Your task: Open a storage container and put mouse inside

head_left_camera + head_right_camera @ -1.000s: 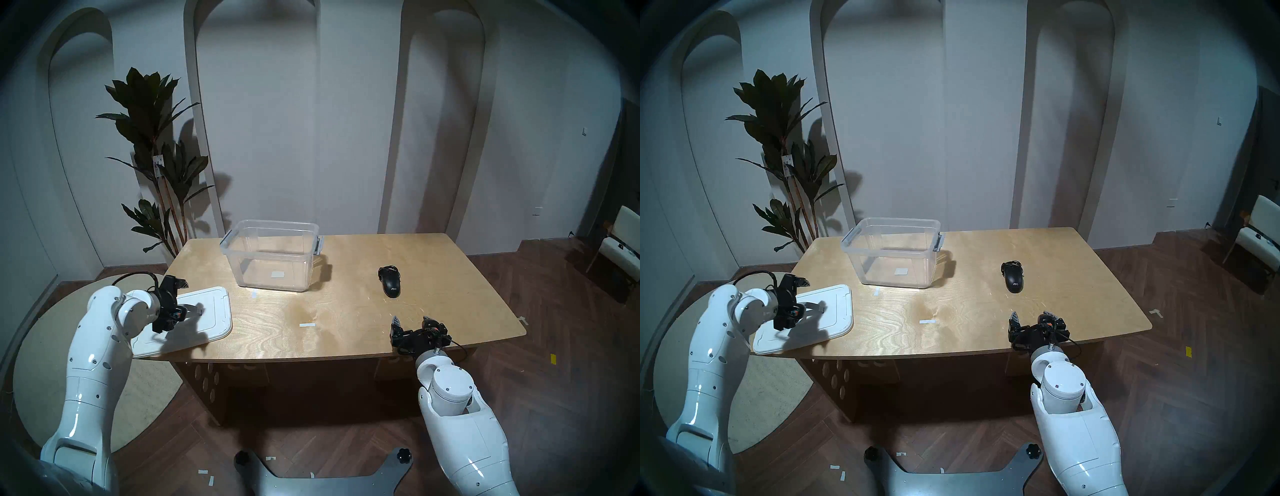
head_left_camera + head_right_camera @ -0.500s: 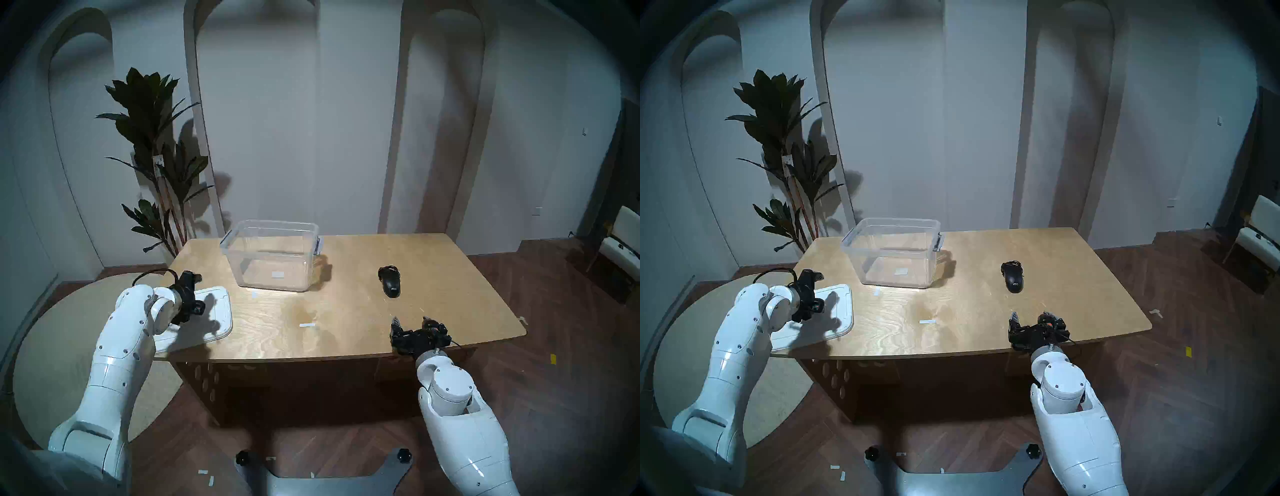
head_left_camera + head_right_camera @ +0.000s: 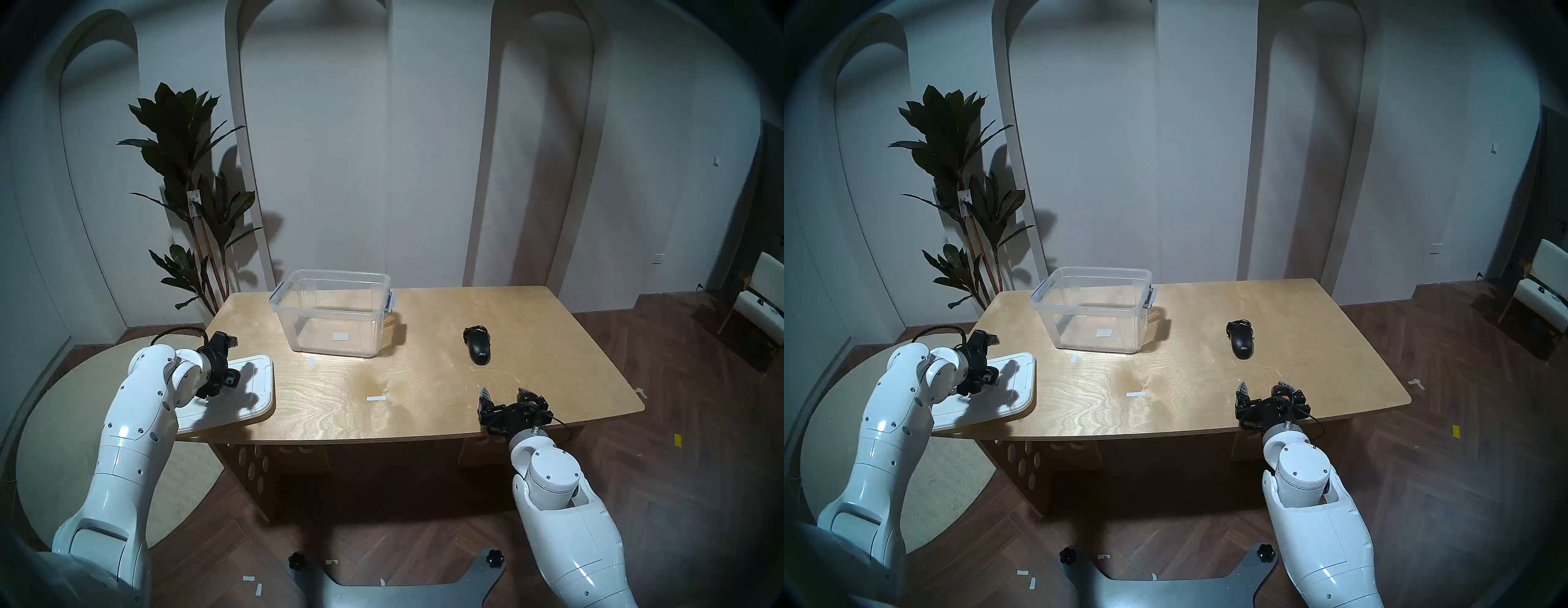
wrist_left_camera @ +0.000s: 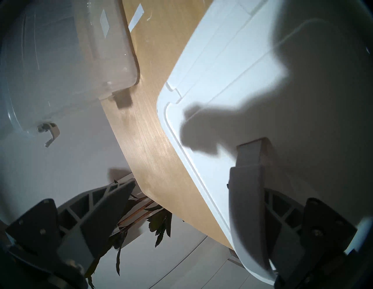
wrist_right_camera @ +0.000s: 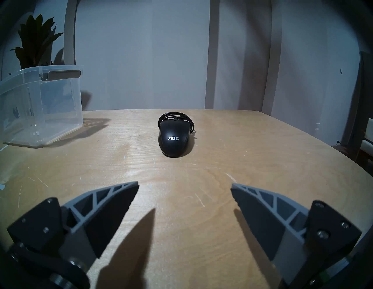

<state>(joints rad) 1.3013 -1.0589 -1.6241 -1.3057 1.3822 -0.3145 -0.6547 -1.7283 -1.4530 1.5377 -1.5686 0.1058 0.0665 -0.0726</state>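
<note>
Meanwhile, both end effectors, left [image 4: 181, 185] and right [image 5: 184, 187], spread apart, empty.

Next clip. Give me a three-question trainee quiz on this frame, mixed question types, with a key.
1. True or false: the storage container has its lid on.
2. Which lies closer to the mouse? A) left gripper B) right gripper
3. Fill in: the lid hangs over the table at its near ____ corner.

Key: 1 false, the lid is tilted over the table, apart from the container. 2 B; its jaws stand open with nothing between them. 3 left.
</note>
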